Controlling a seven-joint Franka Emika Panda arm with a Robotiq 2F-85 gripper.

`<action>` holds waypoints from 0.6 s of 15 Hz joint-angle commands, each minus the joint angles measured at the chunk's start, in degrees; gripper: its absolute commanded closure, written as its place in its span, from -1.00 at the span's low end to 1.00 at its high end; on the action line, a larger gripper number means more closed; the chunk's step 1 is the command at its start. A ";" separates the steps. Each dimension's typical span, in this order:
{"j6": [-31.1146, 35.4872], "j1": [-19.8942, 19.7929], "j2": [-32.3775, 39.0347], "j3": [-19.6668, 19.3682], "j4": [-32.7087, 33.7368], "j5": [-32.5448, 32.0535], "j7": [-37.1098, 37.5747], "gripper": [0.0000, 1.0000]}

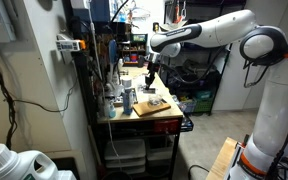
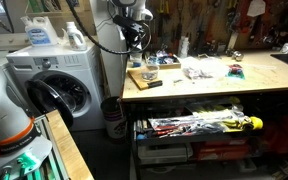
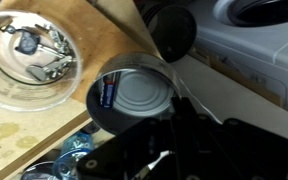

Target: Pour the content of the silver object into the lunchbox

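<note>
We saw the end effector [image 3: 149, 112] clamped on the silver cup [image 3: 134, 95] in the middle of the wrist view; a clear bowl [image 3: 29, 55] stood at upper left on a board [image 3: 99, 40].

- In the wrist view, the claw [image 3: 154, 135] that holds the silver object [image 3: 134, 95] is a dark blur. Its fingers cannot be told apart, and it covers the object's near rim.
- Left of the claw, the clear container [image 3: 4, 95] is cut by the left edge.
- In both exterior views, whatever sits in the claw [image 1: 152, 70] [image 2: 136, 40] is too small to tell.
</note>
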 commanded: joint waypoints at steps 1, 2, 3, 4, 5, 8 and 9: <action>-6.61 -2.30 1.86 -0.83 1.71 9.75 -3.79 0.98; -8.17 -2.92 2.29 -1.27 1.79 11.71 -4.21 0.98; -8.75 -3.43 2.57 -1.65 1.55 13.24 -4.52 0.98; -9.71 -4.15 2.67 -2.15 1.35 15.14 -5.28 0.98; -10.38 -4.85 2.89 -2.64 1.13 16.99 -6.37 0.98; -12.62 -7.08 3.16 -4.25 0.66 22.80 -10.43 0.98; -13.90 -7.78 3.28 -4.85 0.74 24.42 -12.01 0.98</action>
